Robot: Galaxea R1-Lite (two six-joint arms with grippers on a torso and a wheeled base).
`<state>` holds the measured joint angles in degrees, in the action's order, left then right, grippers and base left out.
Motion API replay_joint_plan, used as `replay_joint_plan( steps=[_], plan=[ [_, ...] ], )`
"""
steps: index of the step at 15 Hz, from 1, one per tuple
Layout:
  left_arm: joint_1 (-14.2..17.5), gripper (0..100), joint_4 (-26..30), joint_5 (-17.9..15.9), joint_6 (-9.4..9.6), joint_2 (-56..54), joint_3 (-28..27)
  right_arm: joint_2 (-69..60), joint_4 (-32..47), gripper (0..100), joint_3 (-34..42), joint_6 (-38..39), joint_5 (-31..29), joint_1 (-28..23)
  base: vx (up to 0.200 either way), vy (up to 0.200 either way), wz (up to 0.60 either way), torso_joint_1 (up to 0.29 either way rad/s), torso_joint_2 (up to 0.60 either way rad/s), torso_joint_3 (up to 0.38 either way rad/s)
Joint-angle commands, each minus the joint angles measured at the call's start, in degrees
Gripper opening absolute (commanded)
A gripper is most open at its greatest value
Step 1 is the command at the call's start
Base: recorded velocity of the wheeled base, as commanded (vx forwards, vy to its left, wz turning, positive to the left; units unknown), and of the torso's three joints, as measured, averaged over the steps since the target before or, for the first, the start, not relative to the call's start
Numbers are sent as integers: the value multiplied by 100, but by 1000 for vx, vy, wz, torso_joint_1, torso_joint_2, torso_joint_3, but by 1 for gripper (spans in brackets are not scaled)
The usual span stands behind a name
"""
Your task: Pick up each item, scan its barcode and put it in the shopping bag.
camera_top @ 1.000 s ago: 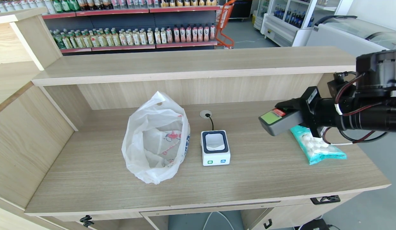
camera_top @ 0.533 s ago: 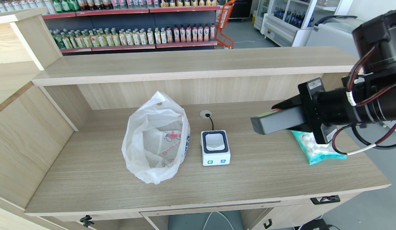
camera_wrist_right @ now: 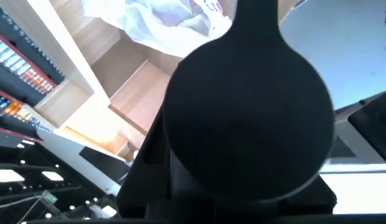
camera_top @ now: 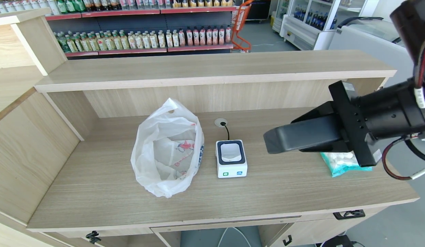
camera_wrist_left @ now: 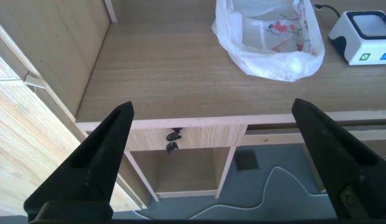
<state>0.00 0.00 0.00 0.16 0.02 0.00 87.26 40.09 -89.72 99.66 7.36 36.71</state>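
1. Presently, right gripper clamps dark grey box, aloft at scanner's 3 o'clock.
2. Shopping bag: scanner's 9 o'clock, just beside.
3. Teal packet: on counter, farther toward 3 o'clock.
4. Left gripper: jaws wide apart.

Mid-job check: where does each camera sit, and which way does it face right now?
Head: on the robot's head, facing forward and down at the counter, bag and scanner; the right gripper, shut on a box, shows at right.
Left wrist: before the counter's front edge, facing bag and scanner; its open left gripper shows.
Right wrist: facing the bag; a dark close shape, probably the box, covers the middle.
Shared: all three see the bag.
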Motion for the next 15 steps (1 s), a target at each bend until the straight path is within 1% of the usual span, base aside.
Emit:
replay_joint_plan(
  steps=[1,3,5,8,15],
  plan=[
    [0,100,0,0,2,-2,0,81,236,0,-450,309,283,38,0,0,0,0,0,0],
    [0,100,0,0,2,-2,0,125,482,0,-599,440,573,153,0,0,0,0,0,0],
    [0,100,0,0,2,-2,0,116,587,0,-581,695,661,451,0,0,0,0,0,0],
    [0,100,0,0,2,-2,0,81,868,0,-634,854,986,803,0,0,0,0,0,0],
    [0,100,0,0,2,-2,0,19,886,0,-898,1196,1540,917,0,0,0,0,0,0]
  ],
)
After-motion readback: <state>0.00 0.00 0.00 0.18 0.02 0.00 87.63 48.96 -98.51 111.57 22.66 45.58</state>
